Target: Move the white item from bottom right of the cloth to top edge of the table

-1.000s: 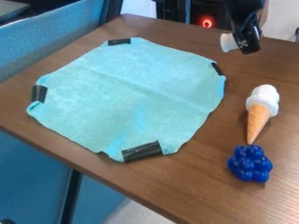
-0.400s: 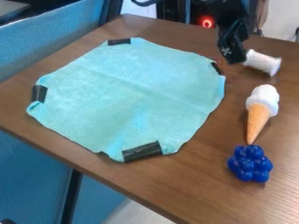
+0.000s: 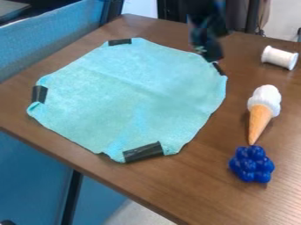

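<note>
One white spool (image 3: 279,57) lies sideways, axis slanting down-right.

Arm (image 3: 203,9) above table's (image 3: 194,189) far edge: upper part cut off by frame, outline smeared. Gripper (image 3: 211,56) blurred, dark on dark, its details lost; covers a bit of cloth (image 3: 129,96) rim on the far-edge side. Rim also hidden under black tape strips (image 3: 143,152). Table's left corner and right-hand stretch cut off. Beyond far-left edge, blue panel (image 3: 50,37) and dark grey item (image 3: 10,9) cut off.
</note>
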Robot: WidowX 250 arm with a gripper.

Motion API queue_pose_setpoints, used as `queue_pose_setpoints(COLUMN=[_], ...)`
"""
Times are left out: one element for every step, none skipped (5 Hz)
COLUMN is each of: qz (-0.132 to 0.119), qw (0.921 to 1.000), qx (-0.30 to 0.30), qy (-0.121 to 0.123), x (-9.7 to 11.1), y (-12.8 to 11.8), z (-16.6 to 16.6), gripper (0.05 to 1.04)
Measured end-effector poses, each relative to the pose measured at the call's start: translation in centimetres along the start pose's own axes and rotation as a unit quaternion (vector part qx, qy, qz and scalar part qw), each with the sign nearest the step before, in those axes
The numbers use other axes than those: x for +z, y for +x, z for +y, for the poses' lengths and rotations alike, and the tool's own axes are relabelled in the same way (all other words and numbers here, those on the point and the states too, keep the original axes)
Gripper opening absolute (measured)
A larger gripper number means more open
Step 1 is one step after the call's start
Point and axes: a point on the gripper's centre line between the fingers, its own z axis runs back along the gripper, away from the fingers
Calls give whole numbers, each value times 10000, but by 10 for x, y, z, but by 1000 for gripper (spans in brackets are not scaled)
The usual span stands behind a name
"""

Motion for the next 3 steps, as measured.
queue_pose_setpoints(qz=[844, 1701, 3276], qw=[9949, 9737, 9179], qx=[553, 1270, 1780], qy=[57, -830, -1358], x=[42, 66, 104], y=[-43, -74, -96], z=[-7, -38, -64], gripper=[1000, 1000, 1000])
